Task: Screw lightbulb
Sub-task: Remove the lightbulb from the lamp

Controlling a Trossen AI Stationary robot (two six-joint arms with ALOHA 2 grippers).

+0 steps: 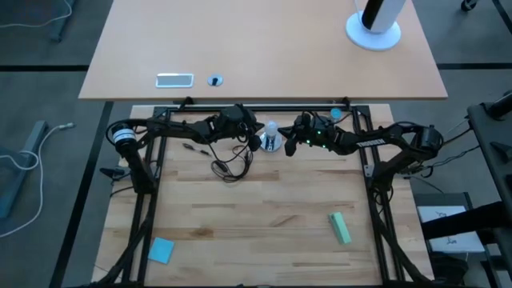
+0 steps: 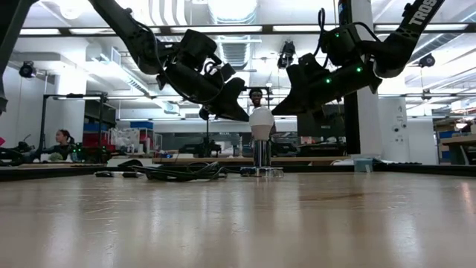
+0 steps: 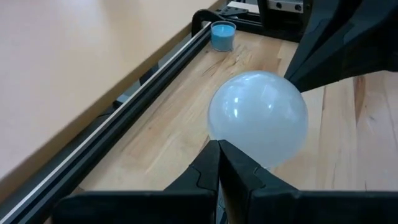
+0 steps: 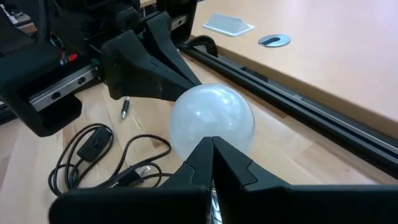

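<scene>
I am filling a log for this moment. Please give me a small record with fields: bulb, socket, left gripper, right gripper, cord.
bulb: lightbulb upright on the socket
socket: silver socket standing on the table, near the far edge
left gripper: left gripper, fingers shut, beside the bulb
right gripper: right gripper, fingers shut, at the bulb's opposite side
cord: black cord looped on the table

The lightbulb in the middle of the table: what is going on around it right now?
The lightbulb stands upright in the socket near the table's far edge. The left gripper and the right gripper hang close on either side of the bulb's glass, both with fingers shut, neither gripping it. The black cord lies coiled beside the socket.
</scene>
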